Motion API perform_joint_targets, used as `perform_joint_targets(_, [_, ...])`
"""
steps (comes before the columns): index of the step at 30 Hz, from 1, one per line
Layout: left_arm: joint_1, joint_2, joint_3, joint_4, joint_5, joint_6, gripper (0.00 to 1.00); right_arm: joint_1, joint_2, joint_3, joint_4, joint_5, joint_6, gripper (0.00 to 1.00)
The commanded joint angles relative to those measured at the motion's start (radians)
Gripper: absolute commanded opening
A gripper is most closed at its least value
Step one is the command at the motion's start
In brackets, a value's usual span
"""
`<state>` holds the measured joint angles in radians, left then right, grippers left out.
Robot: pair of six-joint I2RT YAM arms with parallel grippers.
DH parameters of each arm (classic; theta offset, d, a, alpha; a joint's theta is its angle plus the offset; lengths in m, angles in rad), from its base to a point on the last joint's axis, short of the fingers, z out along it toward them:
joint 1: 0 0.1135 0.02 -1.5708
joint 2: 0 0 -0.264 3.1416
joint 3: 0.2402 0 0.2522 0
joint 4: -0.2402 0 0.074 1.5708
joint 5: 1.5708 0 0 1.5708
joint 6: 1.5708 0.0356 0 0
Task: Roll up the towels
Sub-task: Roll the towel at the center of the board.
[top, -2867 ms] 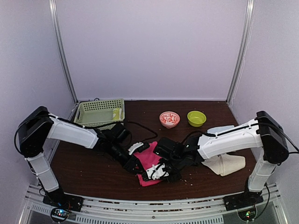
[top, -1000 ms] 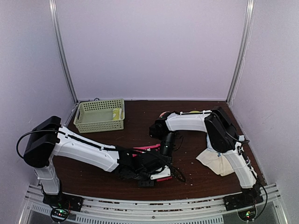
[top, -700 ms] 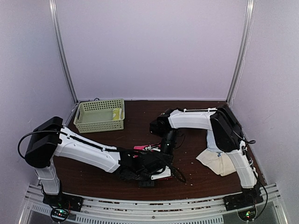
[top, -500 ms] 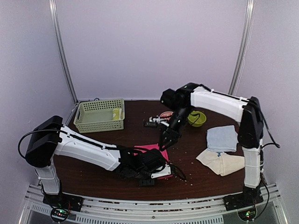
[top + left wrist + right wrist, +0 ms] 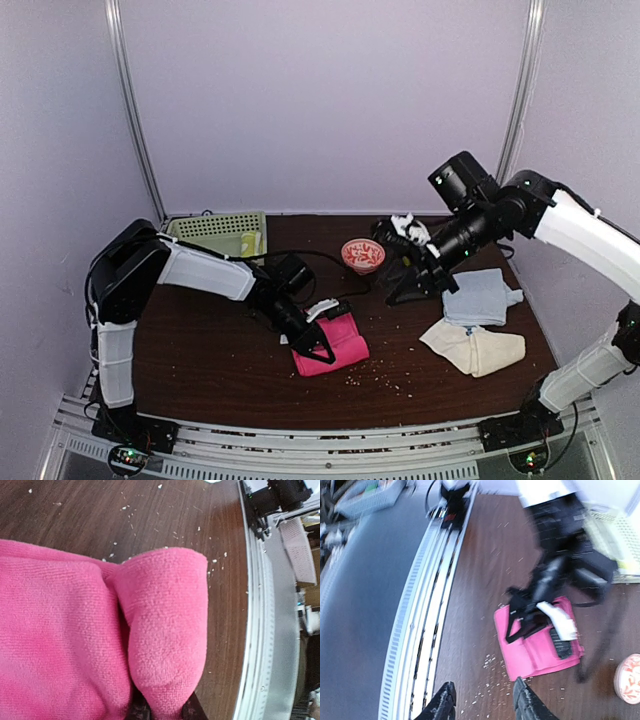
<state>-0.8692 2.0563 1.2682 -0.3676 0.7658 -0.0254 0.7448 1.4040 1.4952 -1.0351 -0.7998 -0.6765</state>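
Note:
The bright pink towel [image 5: 338, 345] lies folded near the table's front centre. My left gripper [image 5: 320, 350] is shut on a raised fold of the pink towel [image 5: 167, 630], which stands pinched between the dark fingertips [image 5: 137, 712]. My right gripper [image 5: 405, 292] hangs open and empty above the table, right of the pink towel [image 5: 540, 647]; its fingers [image 5: 445, 702] frame bare wood. The light blue towel [image 5: 480, 295] and the cream towel [image 5: 478, 350] lie flat at the right. The yellow towel [image 5: 250, 243] sits in the basket.
A green plastic basket [image 5: 205, 238] stands at the back left. A pink patterned bowl [image 5: 362, 255] sits at the back centre; it also shows in the right wrist view [image 5: 630, 677]. Crumbs dot the wood. The metal rail [image 5: 430, 605] runs along the table's front edge.
My right arm has lifted off the pink towel and swung up and to the right, uncovering the light blue towel. My left arm has shifted and now grips the towel from the back left.

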Motion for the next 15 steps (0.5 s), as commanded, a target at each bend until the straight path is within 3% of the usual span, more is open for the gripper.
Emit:
perform_joint_targets(1, [0.031,0.12,0.02,-0.039,0.238,-0.079,0.07,0.165,0.001,-0.196,0.171,0.294,-0.026,0.4])
perform_joint_targets(7, [0.039,0.181,0.048,-0.092,0.217,-0.065,0.07,0.274,0.062,-0.402,0.474,0.556,0.019,0.46])
perform_joint_targets(15, [0.039,0.178,0.038,-0.107,0.182,-0.057,0.06,0.325,0.26,-0.41,0.645,0.703,-0.051,0.54])
